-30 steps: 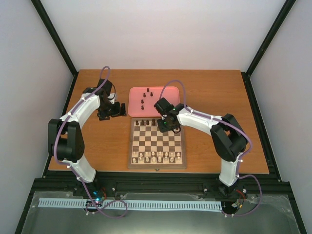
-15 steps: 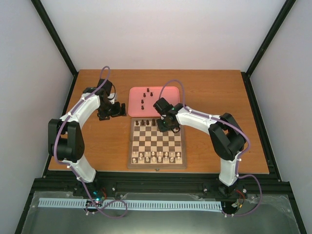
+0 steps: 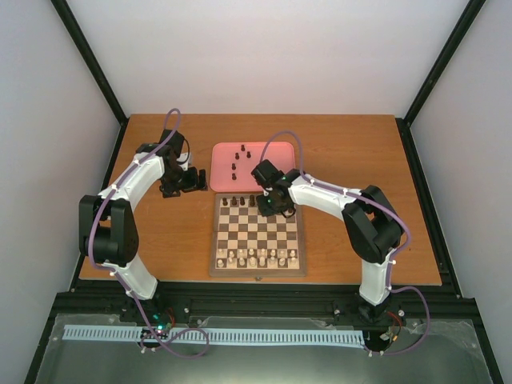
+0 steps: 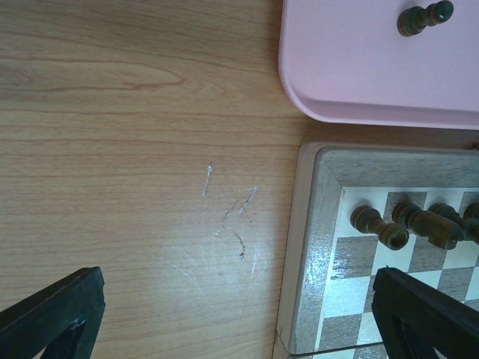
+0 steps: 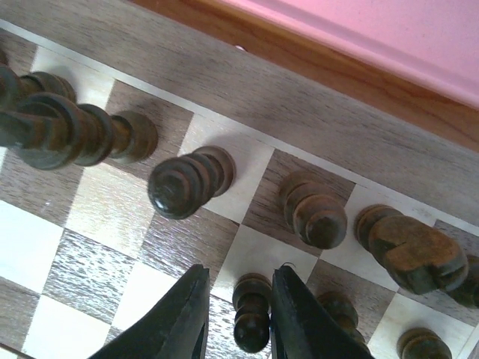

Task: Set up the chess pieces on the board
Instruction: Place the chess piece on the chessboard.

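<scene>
The board point(image 3: 258, 270) lies at the table's middle. Several dark chess pieces point(image 3: 234, 201) stand along its far edge, and several more point(image 3: 234, 166) stand on the pink tray point(image 3: 272, 172). My right gripper point(image 3: 272, 205) hovers low over the far rows. In the right wrist view it point(image 5: 241, 299) is open around a dark pawn point(image 5: 251, 321) standing on a light square, with a gap on the left side. My left gripper point(image 3: 188, 180) is wide open and empty over bare table point(image 4: 236, 314), left of the board's far corner point(image 4: 318, 247).
Cream pieces point(image 3: 256, 256) fill the board's two near rows. The tray's corner point(image 4: 352, 67) lies just beyond the board and holds a dark pawn point(image 4: 423, 16). Dark back-row pieces point(image 5: 314, 213) stand close around the right fingers. Dark posts rise at the table's far corners.
My right gripper has hardly moved. The left arm has not moved.
</scene>
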Robot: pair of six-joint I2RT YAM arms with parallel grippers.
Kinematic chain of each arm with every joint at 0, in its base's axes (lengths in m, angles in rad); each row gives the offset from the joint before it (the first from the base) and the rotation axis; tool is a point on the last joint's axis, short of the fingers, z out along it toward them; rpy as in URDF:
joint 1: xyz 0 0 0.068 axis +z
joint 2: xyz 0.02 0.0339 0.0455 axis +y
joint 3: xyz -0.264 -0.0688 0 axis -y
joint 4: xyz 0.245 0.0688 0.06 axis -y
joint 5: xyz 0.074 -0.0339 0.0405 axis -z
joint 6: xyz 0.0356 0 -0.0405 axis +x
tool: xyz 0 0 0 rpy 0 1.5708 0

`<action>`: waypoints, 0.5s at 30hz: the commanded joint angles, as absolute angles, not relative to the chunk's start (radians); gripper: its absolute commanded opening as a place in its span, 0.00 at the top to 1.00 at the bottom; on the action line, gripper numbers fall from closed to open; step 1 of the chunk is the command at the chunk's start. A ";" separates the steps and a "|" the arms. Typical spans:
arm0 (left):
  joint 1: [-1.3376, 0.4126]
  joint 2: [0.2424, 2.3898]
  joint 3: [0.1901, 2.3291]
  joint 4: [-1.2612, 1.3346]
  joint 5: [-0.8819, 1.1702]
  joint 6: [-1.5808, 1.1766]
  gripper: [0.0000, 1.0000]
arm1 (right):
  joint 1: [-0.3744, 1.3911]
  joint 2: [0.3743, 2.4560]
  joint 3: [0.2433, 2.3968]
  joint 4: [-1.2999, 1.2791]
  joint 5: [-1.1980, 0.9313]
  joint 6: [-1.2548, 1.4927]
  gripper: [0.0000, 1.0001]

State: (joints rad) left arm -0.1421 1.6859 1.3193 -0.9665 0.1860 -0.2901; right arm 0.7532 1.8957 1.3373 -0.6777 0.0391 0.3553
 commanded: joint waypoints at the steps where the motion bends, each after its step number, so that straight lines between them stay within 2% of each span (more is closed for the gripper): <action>1: -0.146 1.688 1.339 -0.963 0.191 -0.268 0.00 | 0.756 1.886 1.387 -0.688 0.039 0.343 0.75; 15: -0.146 1.685 1.340 -0.965 0.191 -0.269 0.00 | 0.756 1.806 1.503 -0.815 0.083 0.329 0.73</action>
State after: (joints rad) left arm -0.1421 1.6859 1.3193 -0.9665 0.1867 -0.2901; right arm 0.7532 1.8660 1.4536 -0.7593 0.0479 0.3397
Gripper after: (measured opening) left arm 0.997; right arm 0.271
